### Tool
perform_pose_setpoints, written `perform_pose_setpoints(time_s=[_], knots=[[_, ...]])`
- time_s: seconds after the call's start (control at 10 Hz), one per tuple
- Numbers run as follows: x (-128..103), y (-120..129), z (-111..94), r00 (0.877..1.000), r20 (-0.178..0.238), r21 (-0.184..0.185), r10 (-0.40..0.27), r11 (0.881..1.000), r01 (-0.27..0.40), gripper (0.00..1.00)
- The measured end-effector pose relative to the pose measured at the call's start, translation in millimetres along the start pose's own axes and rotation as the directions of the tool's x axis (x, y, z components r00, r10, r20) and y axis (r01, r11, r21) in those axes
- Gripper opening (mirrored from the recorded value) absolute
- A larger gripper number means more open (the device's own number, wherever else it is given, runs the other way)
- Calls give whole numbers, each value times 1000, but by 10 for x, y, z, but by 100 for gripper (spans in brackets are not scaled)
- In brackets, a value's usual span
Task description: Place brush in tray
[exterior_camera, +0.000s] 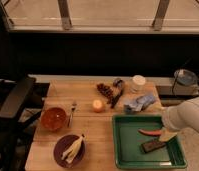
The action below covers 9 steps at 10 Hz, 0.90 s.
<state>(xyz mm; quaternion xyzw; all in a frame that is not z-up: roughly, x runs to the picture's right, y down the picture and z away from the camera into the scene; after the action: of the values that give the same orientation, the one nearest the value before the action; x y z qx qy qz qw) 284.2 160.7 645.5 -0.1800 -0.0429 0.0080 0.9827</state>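
Brush just beyond tray's far-left corner: probably light and stiff; take it mid-shaft. Gripper at tray's right rim, open or closed: cannot tell.

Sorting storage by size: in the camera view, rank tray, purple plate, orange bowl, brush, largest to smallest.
tray
plate and bowl: alike, the plate nearer the camera, so unranked
brush, smallest
The gripper hangs over the tray's right side.

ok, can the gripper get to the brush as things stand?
Probably yes. The gripper is over the right side of the tray; the brush lies uncovered on the table beyond it, though a brown cluster and blue cloth crowd it.
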Motion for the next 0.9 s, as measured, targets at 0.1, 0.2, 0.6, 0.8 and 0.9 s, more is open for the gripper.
perform_pose_setpoints(time_s=[0.1,0.2,0.6,0.8,0.9], knots=[[0,-1,-2,1000,-1,0,-1,1000,1,80],[0,-6,-8,1000,-3,1,-3,1000,3,80],[45,-518,-118,970,-51,-29,-236,972,235,80],[-60,-948,-122,892,-45,-52,-450,893,447,80],[-133,-1103,-117,831,-37,-61,-555,831,552,80]])
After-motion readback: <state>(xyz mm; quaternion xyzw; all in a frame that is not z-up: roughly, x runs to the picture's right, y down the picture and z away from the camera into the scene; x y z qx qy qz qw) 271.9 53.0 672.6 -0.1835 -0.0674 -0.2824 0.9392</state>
